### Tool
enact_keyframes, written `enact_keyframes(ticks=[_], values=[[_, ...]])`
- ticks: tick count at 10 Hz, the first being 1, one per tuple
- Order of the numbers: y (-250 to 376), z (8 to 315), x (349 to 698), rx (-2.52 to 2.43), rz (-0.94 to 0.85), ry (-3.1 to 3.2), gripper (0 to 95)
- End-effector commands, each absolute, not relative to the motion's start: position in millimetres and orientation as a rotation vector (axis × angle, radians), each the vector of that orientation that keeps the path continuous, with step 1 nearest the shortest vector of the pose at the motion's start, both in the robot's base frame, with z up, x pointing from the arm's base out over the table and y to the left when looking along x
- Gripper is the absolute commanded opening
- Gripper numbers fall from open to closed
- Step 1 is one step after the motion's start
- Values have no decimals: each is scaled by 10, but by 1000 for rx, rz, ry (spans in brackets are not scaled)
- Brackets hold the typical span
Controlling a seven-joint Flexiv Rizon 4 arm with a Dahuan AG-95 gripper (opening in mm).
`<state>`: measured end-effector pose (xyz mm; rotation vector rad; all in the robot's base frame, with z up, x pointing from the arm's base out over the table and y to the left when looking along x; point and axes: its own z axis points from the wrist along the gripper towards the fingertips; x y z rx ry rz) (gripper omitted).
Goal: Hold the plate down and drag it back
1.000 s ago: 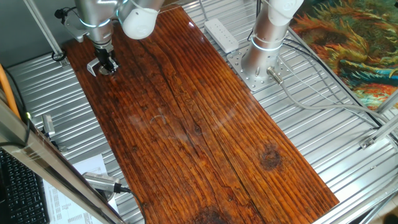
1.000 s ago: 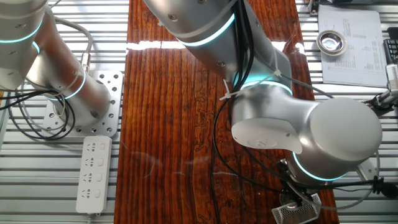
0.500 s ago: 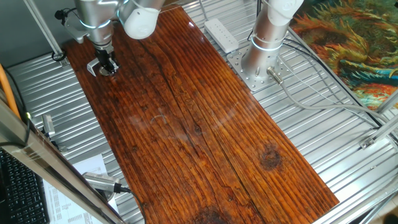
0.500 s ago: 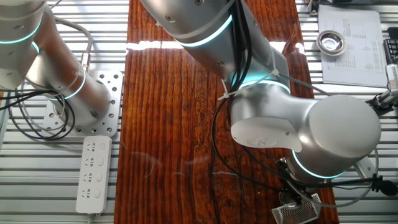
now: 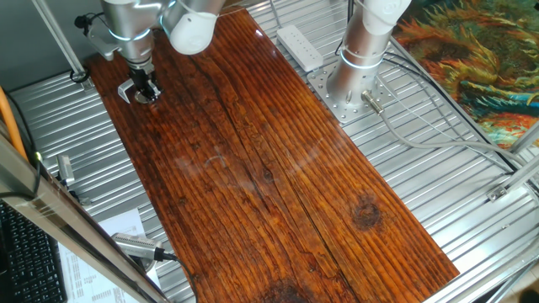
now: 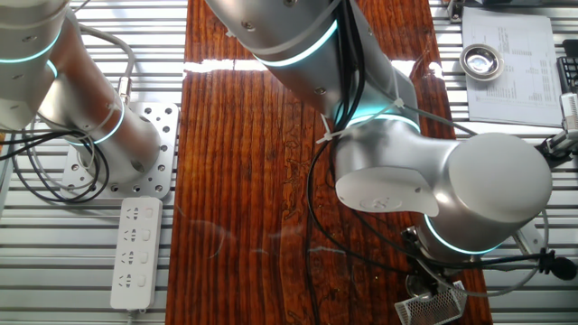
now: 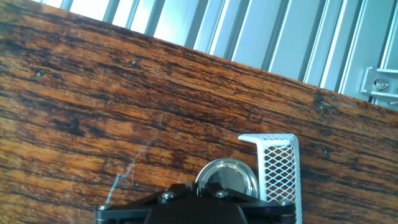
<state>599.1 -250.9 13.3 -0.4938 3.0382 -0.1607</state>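
In the hand view the plate (image 7: 227, 179) is a small round metal disc with a silvery rim, lying flat on the wooden board. My gripper (image 7: 198, 186) comes in from the bottom edge. Its black fingers are together and its tip rests on the plate's near edge, covering part of it. In one fixed view the gripper (image 5: 146, 87) stands at the board's far left corner and partly hides the plate. In the other fixed view the gripper (image 6: 432, 287) is mostly hidden under the arm's large silver joint.
A white mesh U-shaped bracket (image 7: 278, 165) stands right beside the plate and shows in both fixed views (image 5: 128, 91) (image 6: 432, 310). The board edge and ribbed metal table (image 7: 249, 31) lie just beyond. A second arm's base (image 5: 354, 80) and a power strip (image 5: 300, 45) stand at the far side.
The arm's upper joints have shifted very slightly. The gripper tip and the bracket stay in the same place.
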Motion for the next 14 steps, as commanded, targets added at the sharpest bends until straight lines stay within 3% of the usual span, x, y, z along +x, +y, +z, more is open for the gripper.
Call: enact_keyframes(ticks=[1,14], values=[[-2501,130,5990,-495,-158,3037,0],[-2346,142,5987,-457,-158,3064,0]])
